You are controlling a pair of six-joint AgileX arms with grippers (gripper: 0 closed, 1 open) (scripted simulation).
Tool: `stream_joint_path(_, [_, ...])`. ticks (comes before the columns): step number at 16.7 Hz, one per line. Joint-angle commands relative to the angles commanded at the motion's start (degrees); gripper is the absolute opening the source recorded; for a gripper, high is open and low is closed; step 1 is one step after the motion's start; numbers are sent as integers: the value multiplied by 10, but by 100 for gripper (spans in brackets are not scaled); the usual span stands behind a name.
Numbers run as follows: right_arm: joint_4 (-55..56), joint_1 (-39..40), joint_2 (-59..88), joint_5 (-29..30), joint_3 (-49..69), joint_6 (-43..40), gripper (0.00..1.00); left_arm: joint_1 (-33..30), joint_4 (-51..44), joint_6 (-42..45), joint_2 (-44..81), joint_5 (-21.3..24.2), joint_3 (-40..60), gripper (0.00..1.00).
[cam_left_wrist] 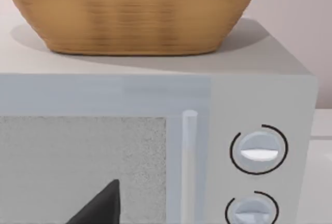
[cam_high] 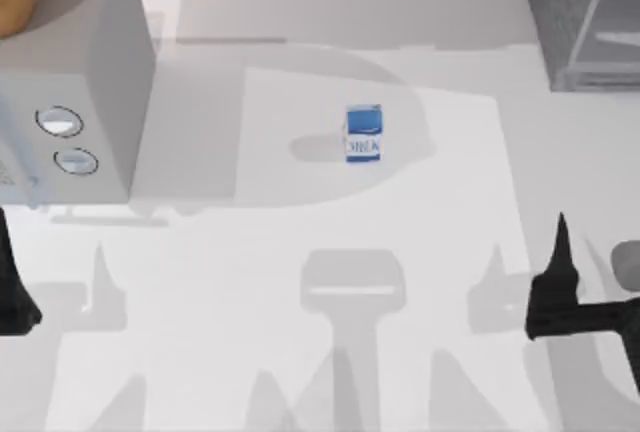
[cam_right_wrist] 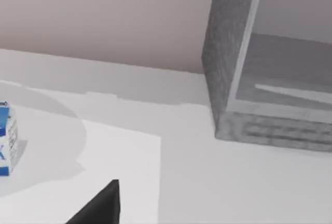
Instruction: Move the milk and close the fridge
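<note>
Near the middle of the table, a little toward the far side, the milk stood upright and alone, with bare surface all around it. We judged it a light, fairly stiff carton with smooth, probably slick faces, and tall enough for its base to tip if nudged high up. The best hold seemed to be across two opposite flat sides at about mid-height, squeezed gently so the walls would not buckle.

Our right gripper waited at the near right, well apart from the carton; we could not tell whether its fingers were apart or together. Our left gripper sat parked at the near left edge, facing the light-grey box with two dials, which carried a woven basket on top; its fingers we could not judge either.

At the far right corner stood the fridge, dark and speckled, with its pale panel in a light frame. Between carton and fridge the table lay open, so a carry toward the right looked unobstructed. The edges to mind were the fridge's near corner and frame, and the dialled box on the left.
</note>
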Motion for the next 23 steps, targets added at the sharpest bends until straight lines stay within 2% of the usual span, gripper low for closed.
stream_joint_path(14, [213,-24,508,-52,279,20,100,0,0,0,0,0,0,100])
stream_joint_path(23, [340,-67,760,-94,462,10,100,0,0,0,0,0,0,100])
